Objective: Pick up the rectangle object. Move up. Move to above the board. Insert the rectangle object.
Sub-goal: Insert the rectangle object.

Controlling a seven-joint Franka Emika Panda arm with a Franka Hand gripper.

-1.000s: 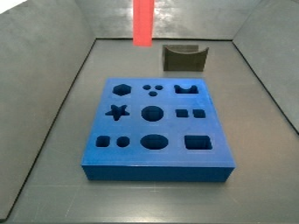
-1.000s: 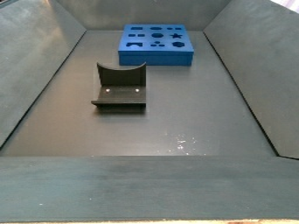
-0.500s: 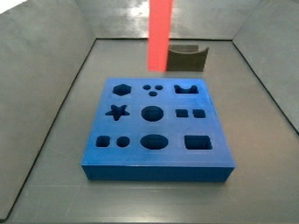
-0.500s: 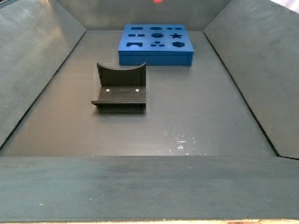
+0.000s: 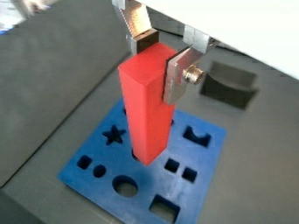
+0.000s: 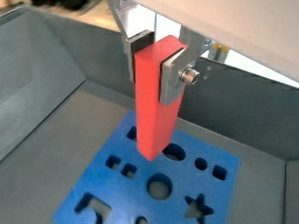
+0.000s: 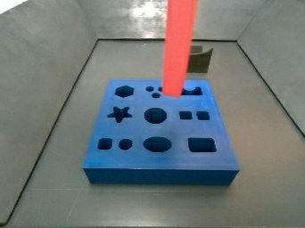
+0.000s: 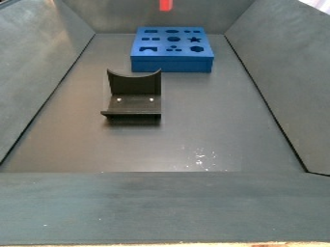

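My gripper (image 5: pixel 158 58) is shut on the top of the rectangle object (image 5: pixel 146 105), a slim red-orange bar that hangs upright; both wrist views show this (image 6: pixel 156 58). The bar (image 6: pixel 153 105) hangs over the board (image 6: pixel 140 188), a blue slab with shaped holes. In a side view the bar (image 7: pixel 179 44) comes down from the top edge and its lower end stands over the far part of the board (image 7: pixel 161 151). In a side view only the bar's tip (image 8: pixel 164 6) shows, above the board (image 8: pixel 175 60). The gripper is out of both side views.
The dark fixture (image 8: pixel 133 96) (image 7: pixel 199 59) stands on the grey floor apart from the board; it also shows behind the board and in a wrist view (image 5: pixel 228 83). Grey walls (image 7: pixel 71 80) slope up around the floor on all sides.
The bar has moved from over the back wall towards the board and now reaches lower in the side view, over the board's far holes. The board and fixture have not moved.
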